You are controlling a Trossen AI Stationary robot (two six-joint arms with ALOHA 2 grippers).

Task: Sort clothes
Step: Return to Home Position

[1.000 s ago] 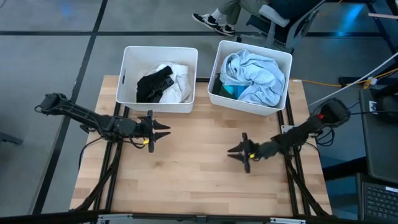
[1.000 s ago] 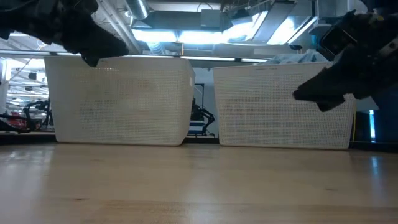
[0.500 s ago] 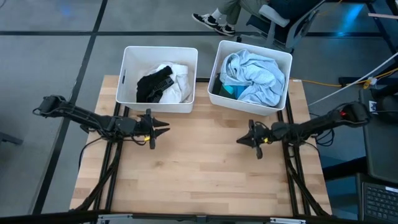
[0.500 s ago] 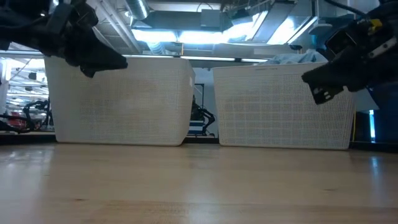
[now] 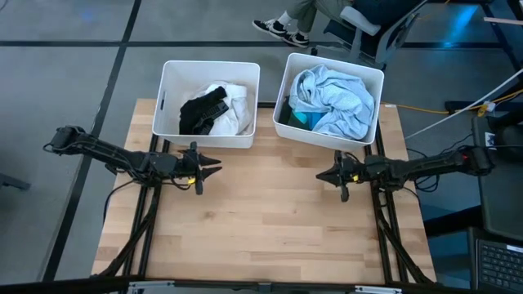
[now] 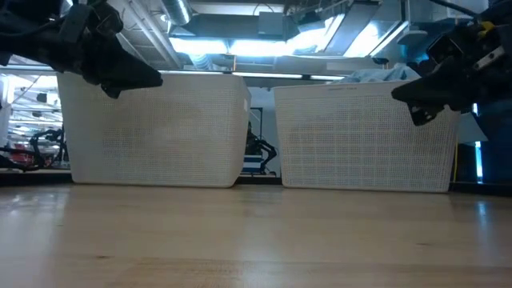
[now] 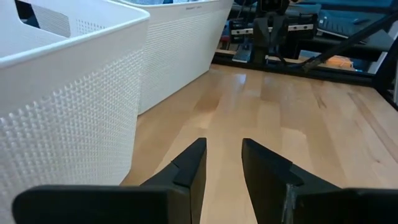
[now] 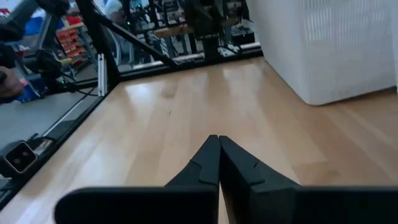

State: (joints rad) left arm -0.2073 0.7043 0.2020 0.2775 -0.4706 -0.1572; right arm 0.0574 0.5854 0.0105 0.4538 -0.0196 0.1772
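A pale wooden desk point(image 5: 261, 233) is seen from above on a dark frame over a grey floor, and two white bins are set side by side along its far edge. All the clothes are held in these bins. In the left bin point(image 5: 169, 98) a white garment point(image 5: 235, 102) is bunched against the side nearer the other bin, and a black garment point(image 5: 200, 113) is laid partly over it, toward the bin's middle. The right bin point(image 5: 323, 137) is mostly filled by a heaped pale blue garment point(image 5: 339, 98). A teal garment point(image 5: 298, 119) is shown at its edge, on the side nearer the left bin. In the low view the pale blue fabric is seen rising just above the right bin's rim.

The left tool point(image 5: 214, 167) is held just in front of the left bin and is pointed toward the desk's middle. In the left wrist view its fingers point(image 7: 193, 165) are parted by a narrow gap and are empty. The right tool point(image 5: 321, 175) is held in front of the right bin and is pointed back toward the left tool. In the right wrist view its fingers point(image 8: 208, 162) are pressed together, empty. The two tools are kept well apart, with bare wood between them. In the low view both are held clear of the desk top, near the height of the bin rims. Beyond the desk's far edge the shoes of a seated person point(image 5: 278, 28) are seen on the floor
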